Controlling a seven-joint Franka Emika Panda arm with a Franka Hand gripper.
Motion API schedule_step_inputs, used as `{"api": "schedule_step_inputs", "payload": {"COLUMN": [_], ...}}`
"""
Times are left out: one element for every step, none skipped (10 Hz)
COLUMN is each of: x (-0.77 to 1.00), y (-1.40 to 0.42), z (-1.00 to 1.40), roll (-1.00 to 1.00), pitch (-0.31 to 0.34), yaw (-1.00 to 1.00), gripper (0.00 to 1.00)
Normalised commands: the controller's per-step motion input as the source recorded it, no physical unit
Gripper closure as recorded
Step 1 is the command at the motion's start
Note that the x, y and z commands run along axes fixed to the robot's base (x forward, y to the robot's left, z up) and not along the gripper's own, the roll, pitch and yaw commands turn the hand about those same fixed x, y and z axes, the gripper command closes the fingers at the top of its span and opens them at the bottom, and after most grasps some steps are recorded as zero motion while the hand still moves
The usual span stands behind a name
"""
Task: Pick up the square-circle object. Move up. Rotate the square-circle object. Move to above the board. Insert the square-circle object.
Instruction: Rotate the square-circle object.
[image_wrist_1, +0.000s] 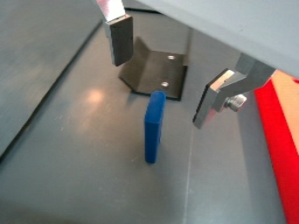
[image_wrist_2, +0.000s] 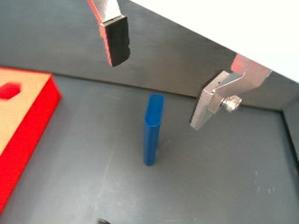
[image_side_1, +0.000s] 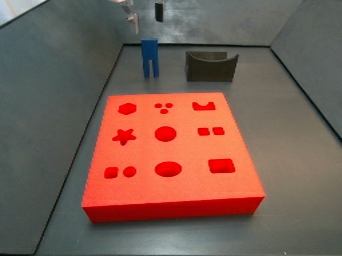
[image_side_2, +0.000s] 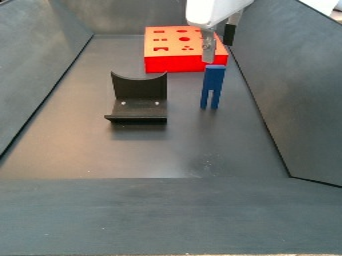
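The square-circle object (image_side_1: 151, 58) is a narrow blue peg block standing upright on the dark floor, prongs down, as the other side view (image_side_2: 211, 85) shows. It appears in both wrist views (image_wrist_1: 155, 127) (image_wrist_2: 152, 131). My gripper (image_side_1: 144, 12) (image_side_2: 215, 42) hangs just above it, open and empty. Its jaws stand wide apart on either side of the peg's top (image_wrist_1: 160, 93) (image_wrist_2: 156, 94), not touching it. The board (image_side_1: 167, 150) is a large red slab with shape cut-outs, lying beside the peg (image_side_2: 167, 50).
The fixture (image_side_1: 209, 66) (image_side_2: 136, 97), a dark L-shaped bracket, stands on the floor close to the peg (image_wrist_1: 155, 72). Grey walls enclose the floor on all sides. The board's red edge shows in both wrist views (image_wrist_1: 281, 131) (image_wrist_2: 24, 131).
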Motion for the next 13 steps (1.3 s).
{"api": "schedule_step_inputs", "payload": {"x": [0.03,0.04,0.04,0.04,0.04,0.04,0.04,0.04,0.04,0.04,0.04,0.04,0.04], "y": [-0.01,-0.01,-0.01,-0.01,-0.01,-0.01,-0.01,-0.01,-0.01,-0.01,-0.01,-0.01,-0.01], "z": [-0.04,-0.04,-0.04,-0.04,-0.04,-0.04,-0.04,-0.04,-0.04,-0.04,-0.04,-0.04,-0.04], "roll": [0.00,0.00,0.00,0.00,0.00,0.00,0.00,0.00,0.00,0.00,0.00,0.00,0.00], "pitch": [0.005,0.005,0.005,0.005,0.005,0.005,0.006,0.006,0.006,0.006,0.007,0.007,0.008], "yaw": [1.00,1.00,1.00,1.00,1.00,1.00,1.00,1.00,1.00,1.00,1.00,1.00,1.00], "gripper": [0.00,0.00,0.00,0.00,0.00,0.00,0.00,0.00,0.00,0.00,0.00,0.00,0.00]}}
